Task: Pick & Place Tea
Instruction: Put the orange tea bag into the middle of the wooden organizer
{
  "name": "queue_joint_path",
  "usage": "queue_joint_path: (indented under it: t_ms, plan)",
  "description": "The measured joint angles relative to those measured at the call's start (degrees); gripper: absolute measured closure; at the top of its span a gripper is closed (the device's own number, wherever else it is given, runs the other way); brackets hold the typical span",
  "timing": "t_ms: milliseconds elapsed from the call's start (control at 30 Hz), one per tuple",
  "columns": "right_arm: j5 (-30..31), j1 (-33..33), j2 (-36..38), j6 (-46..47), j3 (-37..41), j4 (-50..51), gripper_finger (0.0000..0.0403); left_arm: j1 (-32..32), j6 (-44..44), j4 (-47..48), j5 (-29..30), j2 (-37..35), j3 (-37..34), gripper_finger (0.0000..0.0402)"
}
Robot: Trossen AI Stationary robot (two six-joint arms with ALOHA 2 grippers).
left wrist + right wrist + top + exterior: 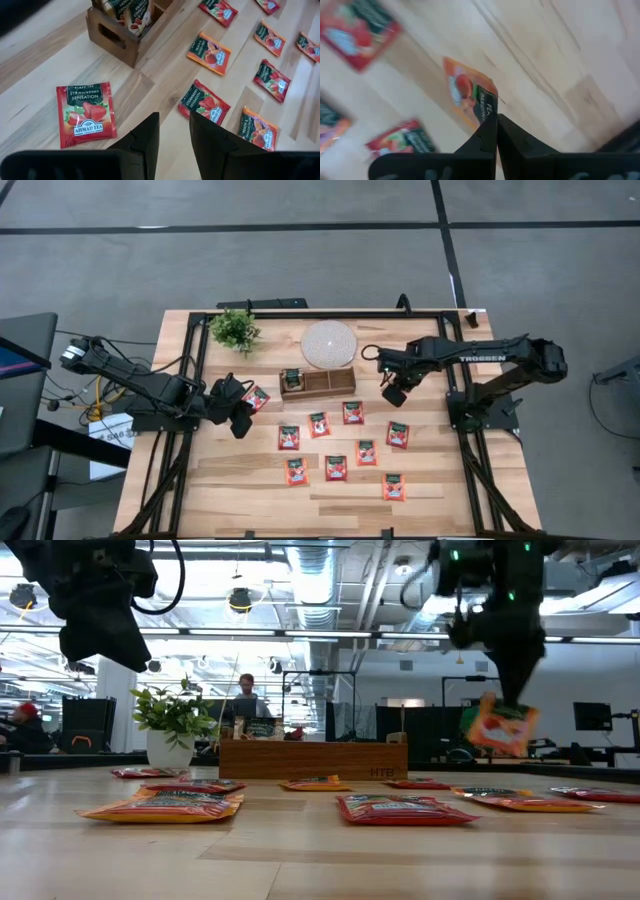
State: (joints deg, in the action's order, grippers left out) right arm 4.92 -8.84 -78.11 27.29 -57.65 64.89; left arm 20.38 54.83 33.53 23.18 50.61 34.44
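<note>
My right claw (510, 712): closed on one orange sachet (499, 728), lifted above the table (440, 480), right of the tray (318, 383).
My left claw (174, 131): half open, empty, beside a red sachet (86, 114).
Other sachets (336, 467): most flat on the table, some standing in the tray.

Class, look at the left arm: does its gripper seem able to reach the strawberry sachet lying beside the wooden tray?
Probably yes. The left gripper hangs part open well above the table, the strawberry sachet lies flat nearby with nothing between them, and the wooden tray stands off to one side.
</note>
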Motion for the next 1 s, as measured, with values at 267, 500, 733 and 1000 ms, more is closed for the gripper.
queue_joint_path:
  t_ms: [267, 500, 733, 1000]
  plan:
    - [1.24, 3.18, 0.02, -2.69, -8.71, 0.18, 0.0403, -0.01, 0.15, -2.4, -3.13, 0.0, 0.0, 0.0303]
    - [1.48, 3.45, 0.02, -5.6, -13.45, -4.26, 0.0403, -0.13, -0.13, -9.66, -2.33, 0.01, 0.0, 0.0303]
    - [1.71, 3.17, -6.48, -11.19, -20.08, -8.07, 0.0403, -1.48, -13.11, -23.22, 3.58, 0.02, 0.0, 0.0303]
    - [1.53, 3.08, -20.43, -22.21, -36.0, -8.47, 0.0403, -8.45, -26.57, -36.62, 2.28, 0.02, 0.0, 0.0303]
